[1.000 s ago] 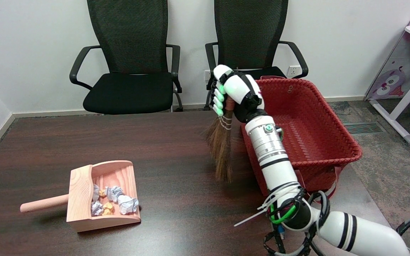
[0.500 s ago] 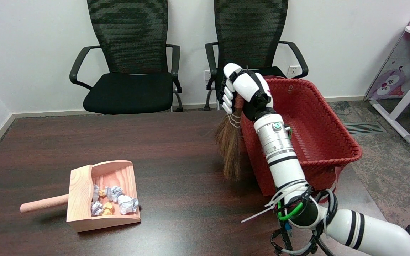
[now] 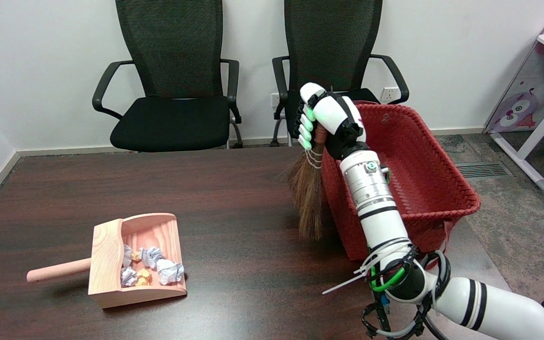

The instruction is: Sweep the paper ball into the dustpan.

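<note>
Bristly brown broom (image 3: 309, 196) gripped by right hand (image 3: 328, 120) | woven red basket (image 3: 446, 198) (beside) | wooden dustpan (image 3: 106, 255): crumpled paper balls (image 3: 151, 267)

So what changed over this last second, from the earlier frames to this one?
The right hand, gripping the small brown straw broom by its handle, carried it slightly to the picture's right, still beside the red woven basket; the bristles now hang against the basket's near wall. Unchanged: the pale wooden dustpan, the crumpled paper balls inside it, and the basket.

White arm (image 3: 380, 217), black-and-white hand (image 3: 329, 120)
</note>
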Available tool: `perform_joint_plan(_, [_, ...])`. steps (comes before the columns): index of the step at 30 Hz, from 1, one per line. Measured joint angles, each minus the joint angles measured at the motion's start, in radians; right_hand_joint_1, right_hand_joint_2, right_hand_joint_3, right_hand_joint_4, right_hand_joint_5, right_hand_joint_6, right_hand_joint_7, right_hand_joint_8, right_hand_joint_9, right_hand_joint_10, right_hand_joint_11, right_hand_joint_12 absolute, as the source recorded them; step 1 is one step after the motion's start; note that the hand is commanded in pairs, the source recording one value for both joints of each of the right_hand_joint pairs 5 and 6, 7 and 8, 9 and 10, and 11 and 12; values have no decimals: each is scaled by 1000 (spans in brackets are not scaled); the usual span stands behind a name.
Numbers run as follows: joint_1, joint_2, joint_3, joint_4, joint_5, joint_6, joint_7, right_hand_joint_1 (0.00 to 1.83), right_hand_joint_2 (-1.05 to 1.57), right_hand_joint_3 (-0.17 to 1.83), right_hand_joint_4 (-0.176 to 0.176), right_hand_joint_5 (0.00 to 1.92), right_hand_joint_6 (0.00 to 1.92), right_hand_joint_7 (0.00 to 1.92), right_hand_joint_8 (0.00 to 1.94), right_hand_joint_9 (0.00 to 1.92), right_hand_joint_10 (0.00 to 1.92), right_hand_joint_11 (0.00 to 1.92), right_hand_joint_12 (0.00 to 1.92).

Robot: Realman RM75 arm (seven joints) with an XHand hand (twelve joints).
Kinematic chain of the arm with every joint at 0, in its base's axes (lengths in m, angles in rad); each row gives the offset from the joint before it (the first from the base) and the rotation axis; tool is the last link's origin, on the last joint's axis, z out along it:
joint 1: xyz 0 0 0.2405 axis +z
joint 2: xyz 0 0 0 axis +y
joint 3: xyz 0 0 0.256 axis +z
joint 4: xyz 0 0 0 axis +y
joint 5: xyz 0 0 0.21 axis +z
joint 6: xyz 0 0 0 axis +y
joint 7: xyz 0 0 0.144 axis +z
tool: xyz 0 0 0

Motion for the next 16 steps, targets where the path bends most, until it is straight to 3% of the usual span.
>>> perform_joint_plan(16, [-4, 4, -4, -4, 1, -2, 0, 758, 1487, 1833, 26, 1920, 1920, 1920, 1920, 1920, 1920, 1920, 1920])
